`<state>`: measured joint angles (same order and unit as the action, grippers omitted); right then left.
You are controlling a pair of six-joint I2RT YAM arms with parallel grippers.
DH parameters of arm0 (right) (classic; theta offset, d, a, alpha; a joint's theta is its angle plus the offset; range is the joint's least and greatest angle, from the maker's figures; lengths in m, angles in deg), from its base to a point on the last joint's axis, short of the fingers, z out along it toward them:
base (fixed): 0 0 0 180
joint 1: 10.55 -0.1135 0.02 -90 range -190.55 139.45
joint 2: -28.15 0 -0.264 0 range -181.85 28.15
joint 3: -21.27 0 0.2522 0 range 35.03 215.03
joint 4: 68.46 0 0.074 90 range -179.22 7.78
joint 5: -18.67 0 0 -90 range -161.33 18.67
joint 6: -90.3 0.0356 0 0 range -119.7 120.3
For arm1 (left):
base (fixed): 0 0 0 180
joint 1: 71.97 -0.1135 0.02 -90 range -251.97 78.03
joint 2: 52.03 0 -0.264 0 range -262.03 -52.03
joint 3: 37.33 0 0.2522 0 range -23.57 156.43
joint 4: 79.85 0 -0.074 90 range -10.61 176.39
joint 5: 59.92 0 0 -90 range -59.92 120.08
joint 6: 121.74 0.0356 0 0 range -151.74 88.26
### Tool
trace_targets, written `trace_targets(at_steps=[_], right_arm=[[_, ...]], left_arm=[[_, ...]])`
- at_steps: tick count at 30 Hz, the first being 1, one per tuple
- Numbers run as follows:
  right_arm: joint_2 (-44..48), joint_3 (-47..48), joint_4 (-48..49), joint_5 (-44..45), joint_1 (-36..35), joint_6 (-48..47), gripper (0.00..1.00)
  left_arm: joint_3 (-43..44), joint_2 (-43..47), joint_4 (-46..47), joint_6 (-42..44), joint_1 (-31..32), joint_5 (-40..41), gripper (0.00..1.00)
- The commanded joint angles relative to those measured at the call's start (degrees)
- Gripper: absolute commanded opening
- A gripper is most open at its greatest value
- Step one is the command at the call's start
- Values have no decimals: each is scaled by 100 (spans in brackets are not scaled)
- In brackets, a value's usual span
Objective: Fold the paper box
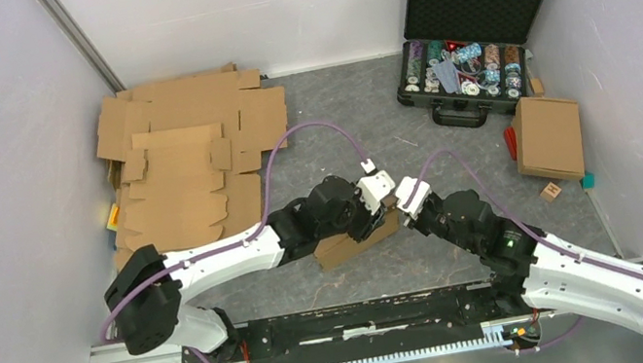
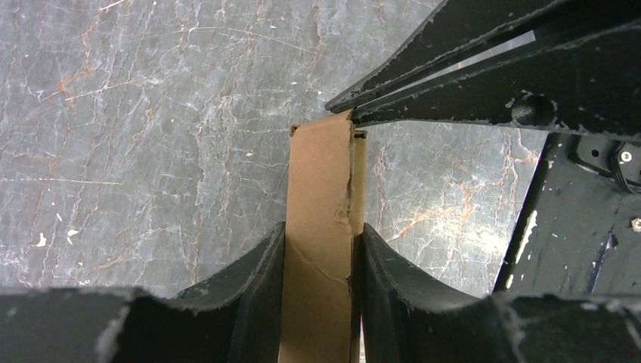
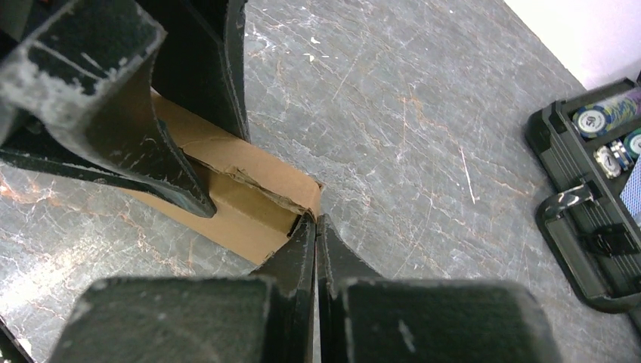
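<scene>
A small brown cardboard box (image 1: 348, 244), partly folded, is at the table's middle just ahead of the arm bases. My left gripper (image 1: 371, 205) is shut on it. In the left wrist view the two fingers clamp a narrow upright cardboard panel (image 2: 321, 189) between them at the left gripper (image 2: 323, 236). My right gripper (image 1: 398, 204) is shut, with its tips meeting at the box's far corner (image 3: 306, 198). A thin cardboard edge is pinched between its jaws at the right gripper (image 3: 316, 223). The right gripper's fingers (image 2: 469, 83) touch the panel's far end.
A stack of flat cardboard blanks (image 1: 187, 165) lies at the back left. An open black case of poker chips (image 1: 468, 48) stands at the back right. A folded brown box (image 1: 547, 136), a small wooden block (image 1: 551, 191) and a teal piece (image 1: 588, 181) lie by the right wall.
</scene>
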<state>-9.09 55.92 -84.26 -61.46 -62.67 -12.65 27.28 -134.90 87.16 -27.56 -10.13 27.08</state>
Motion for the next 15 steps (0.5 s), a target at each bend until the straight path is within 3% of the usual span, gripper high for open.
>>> trace_targets(at_steps=[1, 15], right_arm=[[-307, 669, -211, 142, -26, 766, 0], [-519, 998, -469, 711, -26, 1895, 0]], left_arm=[[184, -303, -363, 799, 305, 254, 41], [328, -565, -527, 817, 367, 214, 40]])
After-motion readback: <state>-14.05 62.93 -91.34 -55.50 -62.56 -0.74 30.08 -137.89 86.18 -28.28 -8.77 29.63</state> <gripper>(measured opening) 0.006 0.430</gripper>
